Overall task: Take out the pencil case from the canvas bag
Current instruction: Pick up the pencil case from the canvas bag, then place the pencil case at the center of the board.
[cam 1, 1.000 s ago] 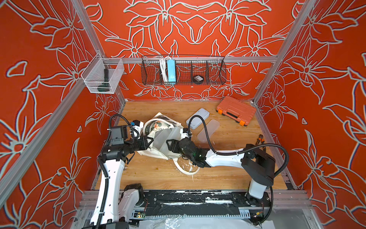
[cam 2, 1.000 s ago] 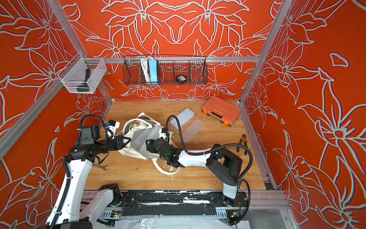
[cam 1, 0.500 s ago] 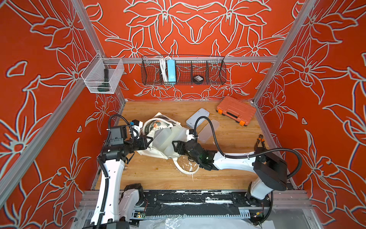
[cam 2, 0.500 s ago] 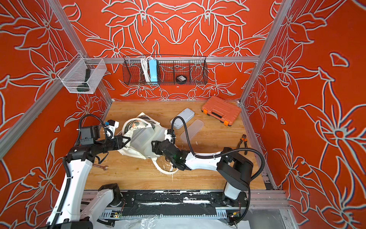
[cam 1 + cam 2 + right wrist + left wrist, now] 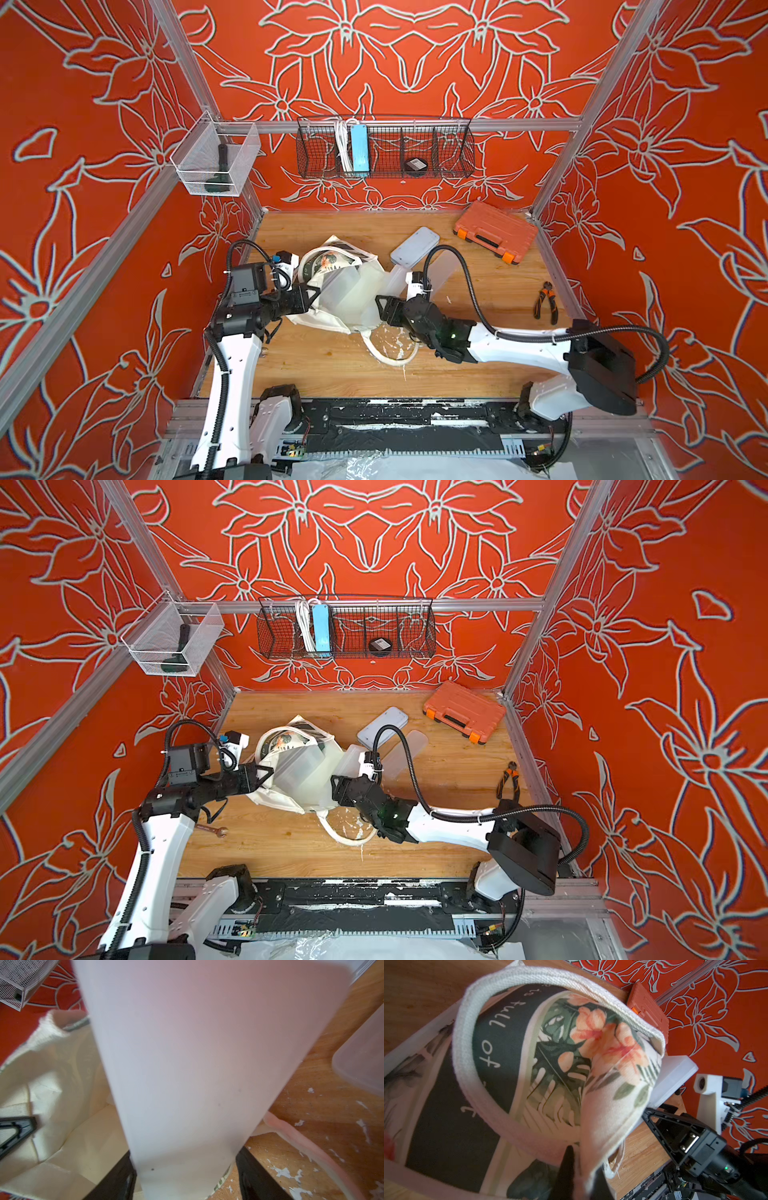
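Clamping one short end of the pencil case (image 5: 207,1064), the right gripper (image 5: 381,308) presses its black fingers (image 5: 120,1178) against the case's two long sides.

Case: frosted, translucent plastic box with flat faces.
- Judged rigid and light, so it should travel as one piece.
- The smooth walls look slippery, and the shell could flex or pop open if squeezed hard.
- Best hold, as judged, is the present one: across the narrow width near an end, pulling along the long axis.
- Location: at the bag's mouth, with the free end reaching out past the rim toward the grey case. How much of it lies under cloth cannot be told.

Right arm: reaches low from its base at 5 o'clock, forearm nearly level, wrist pointing toward 10 o'clock. A loose white handle (image 5: 390,357) lies on the wooden table (image 5: 332,374) just below the wrist and is a possible snag.

Left arm: rises from 7 o'clock with the elbow bent and the wrist pointing toward 3 o'clock. The left gripper (image 5: 309,296) is pinched tight on a fold of cloth at the rim of the canvas bag (image 5: 324,322). The bag is soft and crumpled, and sits at about 9 o'clock from table centre.

Farther out:
- A grey case (image 5: 414,252) lies near 12 o'clock.
- An orange tool case (image 5: 494,237) lies at 1 o'clock.
- Pliers (image 5: 546,301) lie at 3 o'clock.
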